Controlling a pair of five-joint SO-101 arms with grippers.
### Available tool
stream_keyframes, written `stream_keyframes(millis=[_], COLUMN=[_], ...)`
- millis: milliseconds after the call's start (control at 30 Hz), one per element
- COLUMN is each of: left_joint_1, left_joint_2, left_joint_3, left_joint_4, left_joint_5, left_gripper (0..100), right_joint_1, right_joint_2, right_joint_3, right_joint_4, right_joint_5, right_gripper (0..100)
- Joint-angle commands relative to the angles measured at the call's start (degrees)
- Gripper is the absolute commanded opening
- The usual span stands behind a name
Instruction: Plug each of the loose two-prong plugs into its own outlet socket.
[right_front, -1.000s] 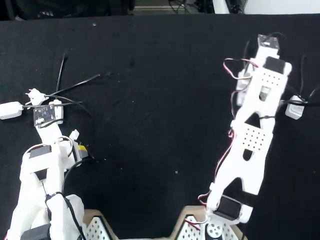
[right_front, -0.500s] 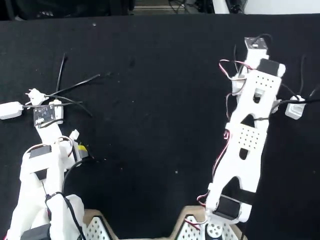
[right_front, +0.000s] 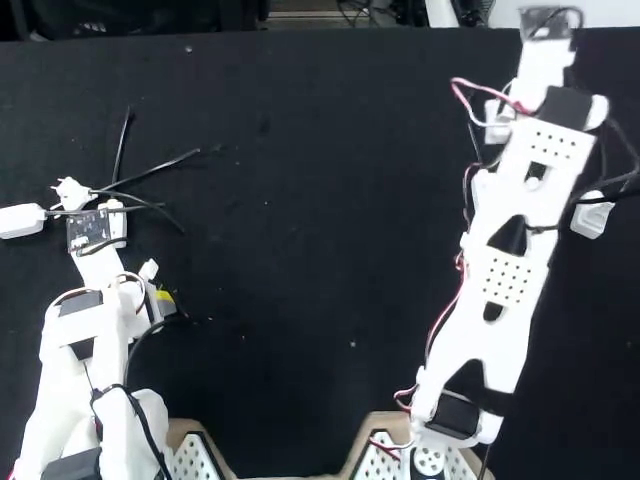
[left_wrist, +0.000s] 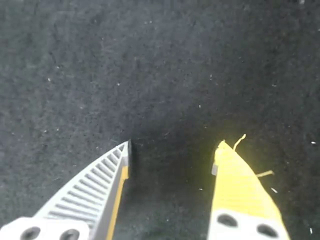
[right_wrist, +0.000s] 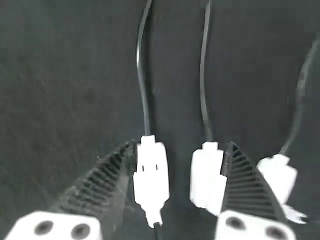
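My right gripper (right_wrist: 180, 146) is open and hangs well above two white cord pieces that lie side by side on the black mat. One plug body (right_wrist: 151, 170) lies just inside one finger, the other (right_wrist: 206, 175) against the second finger. A third white piece (right_wrist: 277, 175) lies outside the fingers. Thin black cords (right_wrist: 142, 75) run away from them. From above, the right arm (right_front: 520, 200) stretches to the far right edge. My left gripper (left_wrist: 174, 150) is open over bare mat. A white plug (right_front: 20, 220) and a smaller white piece (right_front: 70, 187) lie close to the left arm (right_front: 85, 320).
Loose black wires (right_front: 150, 175) fan out beside the left arm's wrist. Another white plug (right_front: 590, 215) with its cord lies by the right arm's side. The black mat (right_front: 300, 200) spreads between the arms, and its far edge (right_front: 300, 30) meets dark clutter.
The right arm first swung slightly left, then stretched farther toward the table's far right edge. The left arm and the plugs beside it stayed where they were.
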Motion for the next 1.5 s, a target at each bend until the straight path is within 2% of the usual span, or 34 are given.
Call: stream_keyframes(millis=[0,67,167,267,467,633,733,867,1000,1100,1200,1267,1333,1467], left_joint_1=[-0.66,-0.66,-0.66,-0.66,-0.66,-0.66,-0.66,-0.66,-0.66,-0.57,-0.57,-0.57,-0.57,-1.19], left_joint_2=[-0.53,-0.53,-0.53,-0.53,-0.53,-0.53,-0.53,-0.53,-0.53,-0.44,-0.35,-0.18,-0.09,-0.62], left_joint_3=[-1.71,-1.71,-1.71,-1.71,-1.71,-1.71,-1.71,-1.63,-1.63,-1.71,-1.71,-1.45,-1.36,-2.86], left_joint_4=[-0.53,-0.53,-0.53,-0.53,-0.53,-0.53,-0.53,-0.53,-0.53,-0.62,-0.7,-2.11,-2.64,-2.29], left_joint_5=[0.7,0.7,0.7,0.62,0.62,0.62,0.62,0.53,0.53,0.53,0.53,0.62,0.7,0.44], left_gripper=[27,27,27,27,27,27,27,27,27,27,27,27,27,27], right_joint_1=[-1.23,-1.58,-1.76,-3.69,-12.22,-24.18,-30.95,-38.33,-41.23,-41.76,-41.76,-41.41,-40.97,-40.88], right_joint_2=[-11.12,-14.2,-19.47,-28.53,-53.58,-69.23,-75.21,-81.1,-82.51,-82.42,-82.42,-82.68,-82.42,-82.42], right_joint_3=[-2.59,-2.51,-0.4,6.73,33.98,62.73,84.35,112.57,132.0,142.2,150.29,152.75,153.01,154.95], right_joint_4=[1.93,2.29,2.37,2.37,2.2,0.09,-8.7,-30.07,-49.05,-61.45,-71.56,-74.73,-74.9,-76.57], right_joint_5=[0.18,-1.41,-7.82,-10.46,-10.46,-10.46,-10.64,-12.13,-12.48,-13.8,-16.79,-16.62,-15.12,-14.86], right_gripper=[25.1,25.1,25.1,25.1,25.0,25.0,25.0,25.0,25.0,20.5,7.1,1.6,3.6,14.5])
